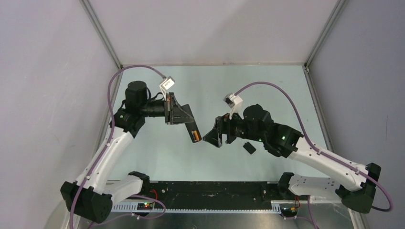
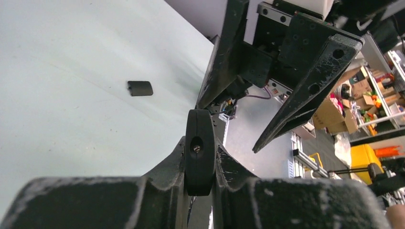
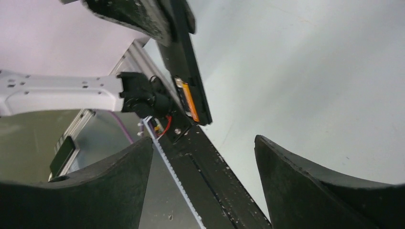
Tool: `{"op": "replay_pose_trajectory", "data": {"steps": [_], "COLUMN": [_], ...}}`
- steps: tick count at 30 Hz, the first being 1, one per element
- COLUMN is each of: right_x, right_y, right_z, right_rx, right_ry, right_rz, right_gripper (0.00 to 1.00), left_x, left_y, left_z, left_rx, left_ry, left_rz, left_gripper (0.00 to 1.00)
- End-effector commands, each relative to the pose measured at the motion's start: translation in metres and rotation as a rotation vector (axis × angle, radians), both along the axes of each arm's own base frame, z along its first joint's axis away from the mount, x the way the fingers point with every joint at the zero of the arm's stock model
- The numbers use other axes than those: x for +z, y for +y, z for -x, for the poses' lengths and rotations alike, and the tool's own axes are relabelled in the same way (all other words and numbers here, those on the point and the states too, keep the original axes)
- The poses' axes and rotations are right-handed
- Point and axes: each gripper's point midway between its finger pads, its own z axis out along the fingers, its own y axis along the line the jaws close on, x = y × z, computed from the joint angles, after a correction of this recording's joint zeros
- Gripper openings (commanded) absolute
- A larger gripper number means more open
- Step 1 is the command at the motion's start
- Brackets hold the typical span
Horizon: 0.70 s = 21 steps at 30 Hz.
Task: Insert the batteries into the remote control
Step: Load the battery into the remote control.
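Note:
My left gripper [image 1: 187,120] is shut on the remote control [image 1: 193,132], a slim black bar held in the air and sloping down toward the right. In the left wrist view the remote [image 2: 199,136] shows end-on between the fingers. Its open compartment holds the orange battery [image 1: 195,136], which also shows in the right wrist view [image 3: 191,102]. I cannot make out the dark battery. My right gripper [image 1: 214,137] is open and empty, just right of the remote's lower end, not touching it. Its fingers [image 2: 301,100] show spread in the left wrist view.
The small black cover piece [image 1: 249,147] lies flat on the pale table under the right arm; it also shows in the left wrist view [image 2: 140,88]. A black rail [image 1: 210,188] runs along the near edge between the arm bases.

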Motion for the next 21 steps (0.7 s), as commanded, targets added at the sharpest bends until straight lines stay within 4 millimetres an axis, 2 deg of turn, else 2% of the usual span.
{"op": "replay_pose_trajectory", "data": {"steps": [1,5,9,15,21], "right_x": [0.023,0.029,0.015,-0.004,-0.008], "right_y": [0.027,0.044,0.058,0.068,0.072], "right_z": [0.025,0.033,0.034,0.034,0.036], "right_rx": [0.202,0.280,0.325,0.358,0.372], "right_ry": [-0.092,-0.100,-0.075,-0.040,-0.038], "right_rz": [-0.094,-0.141,-0.128,-0.089,-0.086], "right_gripper": [0.82,0.81,0.79,0.75,0.61], "left_x": [0.007,0.008,0.013,0.018,0.020], "left_y": [0.001,0.002,0.002,0.003,0.004], "left_z": [0.025,0.033,0.041,0.053,0.059], "left_rx": [-0.108,-0.134,-0.169,-0.228,-0.246], "left_ry": [-0.084,-0.080,-0.089,-0.111,-0.122], "left_rz": [0.040,0.051,0.067,0.088,0.096], "left_gripper": [0.00,0.00,0.00,0.00,0.00]}}
